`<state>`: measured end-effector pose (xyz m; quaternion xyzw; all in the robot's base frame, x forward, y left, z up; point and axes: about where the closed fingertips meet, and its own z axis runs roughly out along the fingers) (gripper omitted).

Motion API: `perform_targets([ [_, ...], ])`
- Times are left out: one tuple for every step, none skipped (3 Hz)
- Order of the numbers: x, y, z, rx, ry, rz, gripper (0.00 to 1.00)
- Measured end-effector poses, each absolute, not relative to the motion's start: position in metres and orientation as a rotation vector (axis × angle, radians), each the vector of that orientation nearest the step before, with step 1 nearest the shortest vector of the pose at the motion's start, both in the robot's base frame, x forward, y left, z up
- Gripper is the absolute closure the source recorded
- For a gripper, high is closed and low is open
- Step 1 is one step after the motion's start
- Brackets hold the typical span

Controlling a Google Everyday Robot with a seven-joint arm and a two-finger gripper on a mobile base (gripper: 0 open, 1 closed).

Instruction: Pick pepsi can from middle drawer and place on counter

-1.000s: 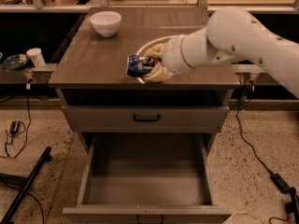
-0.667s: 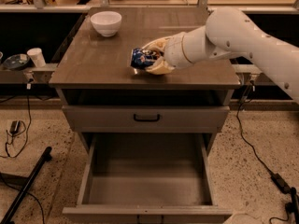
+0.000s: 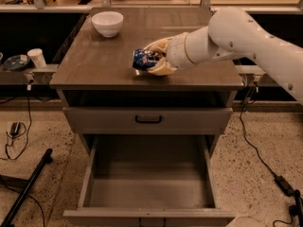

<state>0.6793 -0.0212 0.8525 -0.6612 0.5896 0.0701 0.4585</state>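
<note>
My fingers (image 3: 160, 70) are opening on the pepsi can (image 3: 144, 59), one finger above it and one below, with the can tilted on its side between them. Compared with a second ago, the fingers and the can have travelled from the front edge of the tabletop (image 3: 94, 65) toward its middle; over the last fraction of a second the position has barely altered. Judgement: the lift from the middle drawer (image 3: 149, 174) is complete and the carry is over, and the release is under way. I cannot tell whether the can touches the surface directly beneath the fingers or hangs just above it. The middle drawer stands pulled out well below and in front of the fingers, with the can out of it. Between the drawer and the fingers sits a shut drawer front (image 3: 148, 119) with a black bar handle. A white bowl (image 3: 107, 22) stands behind and to the left of the fingers, well apart. A paper cup (image 3: 36, 58) stands further left, off the tabletop. Judgement: nothing near the fingers obstructs the set-down; the tilted can may roll once released.
</note>
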Motion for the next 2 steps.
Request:
perform_targets([
  [0.6793, -0.0212, 0.8525, -1.629, 1.452, 0.173, 0.59],
  [0.6793, -0.0211, 0.8524, -1.629, 1.452, 0.173, 0.36],
])
